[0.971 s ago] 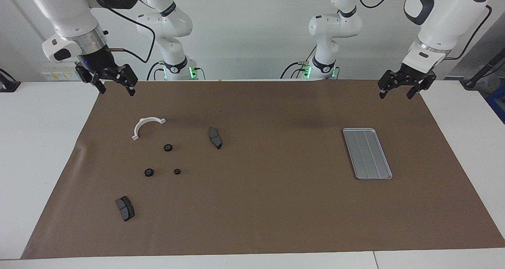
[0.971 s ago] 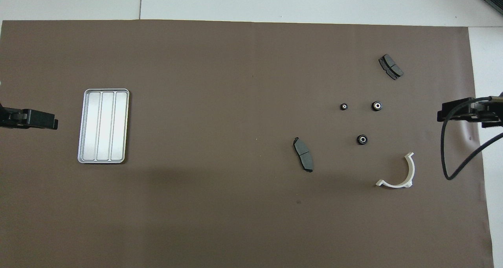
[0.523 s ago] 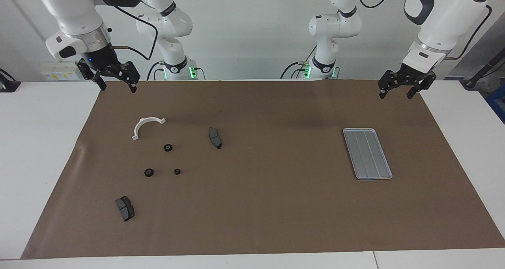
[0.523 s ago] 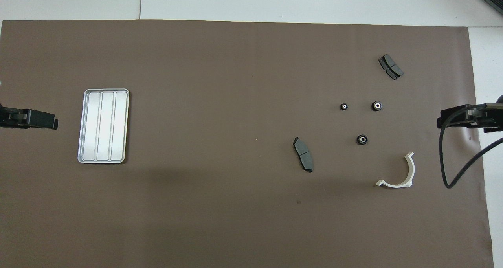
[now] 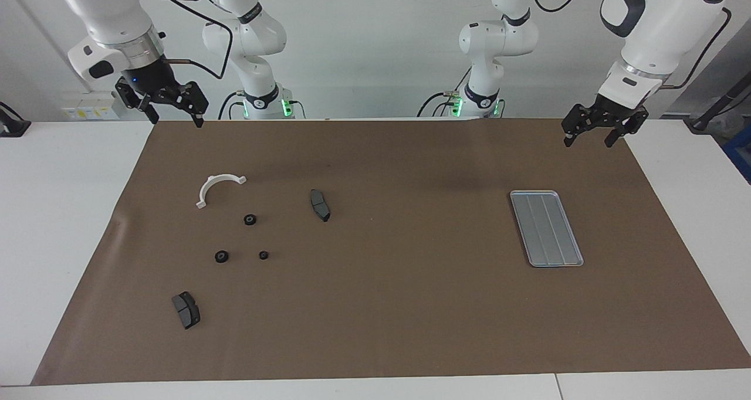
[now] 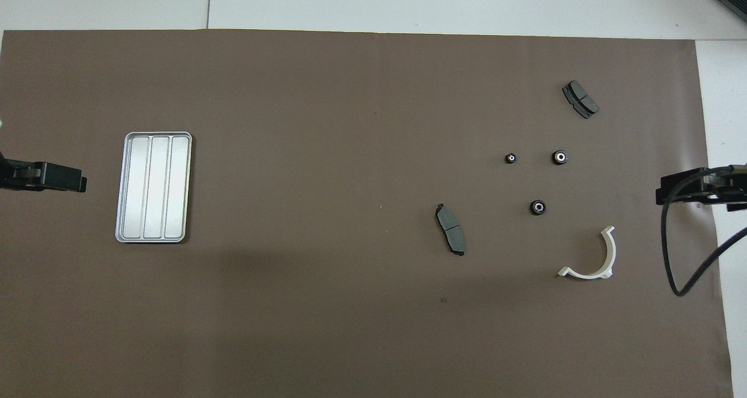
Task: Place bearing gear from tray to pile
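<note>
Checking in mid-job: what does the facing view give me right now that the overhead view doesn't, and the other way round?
Only the facing view shows much of the arms and both grippers raised off the mat: the right gripper open over the mat's edge at the pile's end, the left gripper open over the mat's end near the tray. Only the overhead view looks straight into the tray, which holds nothing, and shows the light centres of the three gears. Both show the white bracket, two brake pads and the brown mat.

high facing view, steep overhead view, shared table (image 5: 58, 212)
</note>
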You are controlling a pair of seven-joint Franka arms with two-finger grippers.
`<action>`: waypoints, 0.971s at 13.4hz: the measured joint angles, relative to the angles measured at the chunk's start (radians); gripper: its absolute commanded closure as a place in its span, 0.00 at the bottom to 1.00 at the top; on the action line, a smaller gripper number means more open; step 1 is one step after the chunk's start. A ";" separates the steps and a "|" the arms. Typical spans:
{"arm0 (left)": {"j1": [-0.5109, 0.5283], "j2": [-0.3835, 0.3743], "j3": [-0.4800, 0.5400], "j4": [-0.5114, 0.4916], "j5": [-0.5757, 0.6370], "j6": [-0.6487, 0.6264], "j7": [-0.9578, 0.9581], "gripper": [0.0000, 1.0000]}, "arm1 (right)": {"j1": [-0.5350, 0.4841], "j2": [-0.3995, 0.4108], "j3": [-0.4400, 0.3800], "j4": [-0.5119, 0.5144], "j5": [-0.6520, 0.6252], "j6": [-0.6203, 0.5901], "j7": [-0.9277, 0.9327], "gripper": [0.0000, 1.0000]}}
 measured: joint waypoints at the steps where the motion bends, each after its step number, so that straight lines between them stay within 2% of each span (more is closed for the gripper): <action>1: 0.000 0.000 0.000 0.000 0.000 0.000 0.000 0.00 | 0.000 0.000 0.001 0.000 0.000 0.000 0.000 0.00; 13: -0.002 0.000 -0.003 0.000 0.000 0.000 0.000 0.00 | 0.018 0.000 0.000 0.000 0.000 0.000 0.000 0.00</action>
